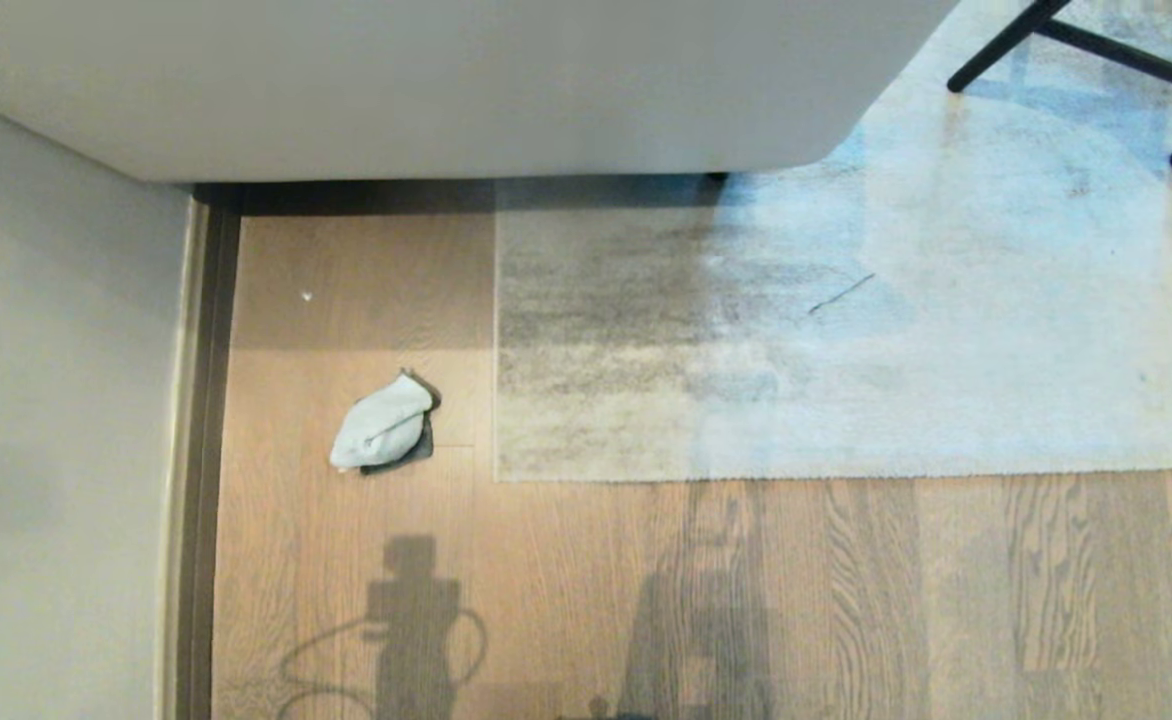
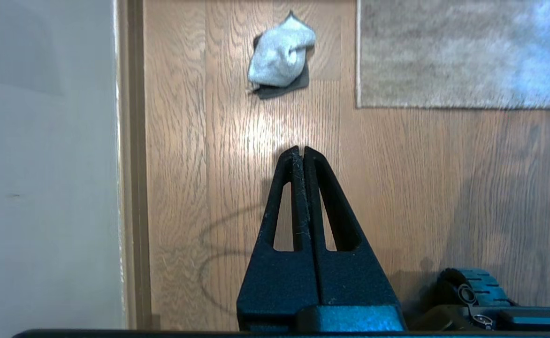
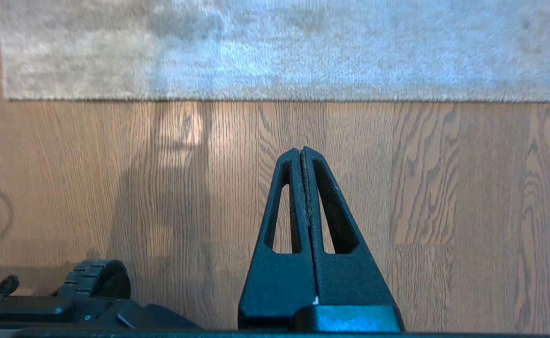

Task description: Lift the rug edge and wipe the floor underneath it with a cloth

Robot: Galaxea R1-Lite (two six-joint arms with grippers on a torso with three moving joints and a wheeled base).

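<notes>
Okay, I'm looking down at the floor (image 1: 646, 600): the rug edge (image 1: 494, 340) lies flat, its square corner nearest me, and the cloth (image 1: 383, 424) sits bunched on the bare planks just beside that corner, between the rug and the dark baseboard (image 1: 208, 450). My left gripper (image 2: 299, 149) hangs over the wood with its fingers pressed together on nothing, cloth ahead of it but well apart. My right gripper (image 3: 302, 150) is the same, tips touching, empty, facing the rug's long border. As I read it, the first job is the cloth, so I'd part the left fingers before going down, come at the puffy top of the bundle rather than the flat dark flap underneath, and pinch enough folds that it won't slip. The right arm looks best placed to catch the rug corner, where the pile ends cleanly and fingers can slide under. Count for me: one cloth, one rug, two grippers, and two dark chair legs (image 1: 1006, 45) resting on the far rug, beside a pale sofa (image 1: 426, 90).
</notes>
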